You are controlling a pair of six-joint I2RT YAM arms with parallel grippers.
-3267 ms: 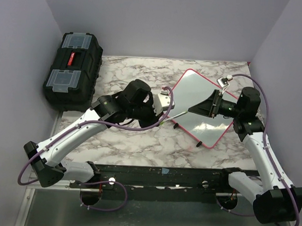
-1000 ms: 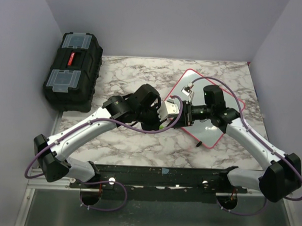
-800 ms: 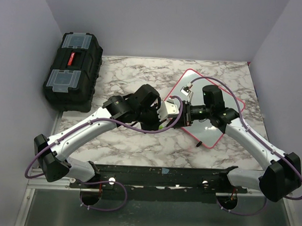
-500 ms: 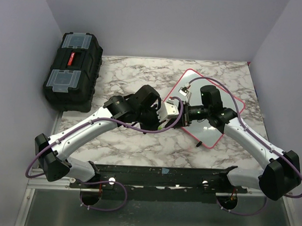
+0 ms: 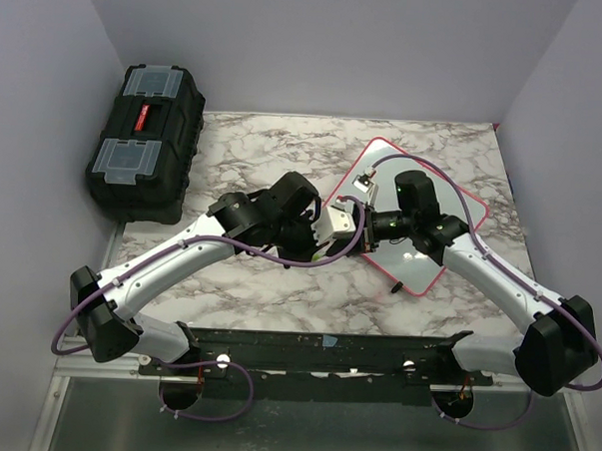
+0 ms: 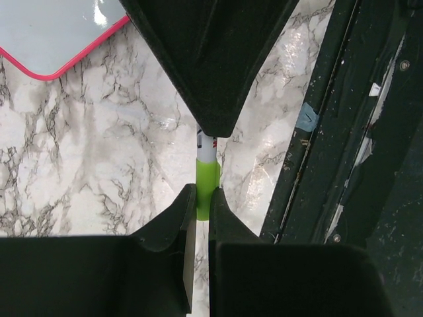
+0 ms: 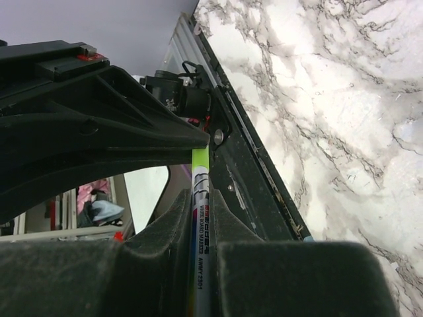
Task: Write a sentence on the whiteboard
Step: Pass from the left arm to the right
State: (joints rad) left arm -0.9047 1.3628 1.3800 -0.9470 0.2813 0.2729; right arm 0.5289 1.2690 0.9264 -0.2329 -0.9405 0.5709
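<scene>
The whiteboard (image 5: 426,265), white with a red-pink frame, lies at the right of the marble table, and its corner (image 6: 53,33) shows in the left wrist view. No sentence shows on the part of the board I can see. A whiteboard marker (image 7: 200,228) hangs between both grippers above the table, just left of the board. My left gripper (image 6: 203,197) is shut on its green cap (image 6: 206,181). My right gripper (image 7: 200,198) is shut on the printed white barrel. The two grippers meet tip to tip (image 5: 352,238).
A black toolbox (image 5: 145,139) with clear lid compartments stands at the back left. The black rail (image 5: 326,348) carrying the arm bases runs along the near edge. Purple cables loop from both arms. Grey walls close in the back and sides.
My right gripper has closed onto the marker's barrel, and its arm has edged left toward my left gripper. The left gripper has kept its hold on the green cap.
</scene>
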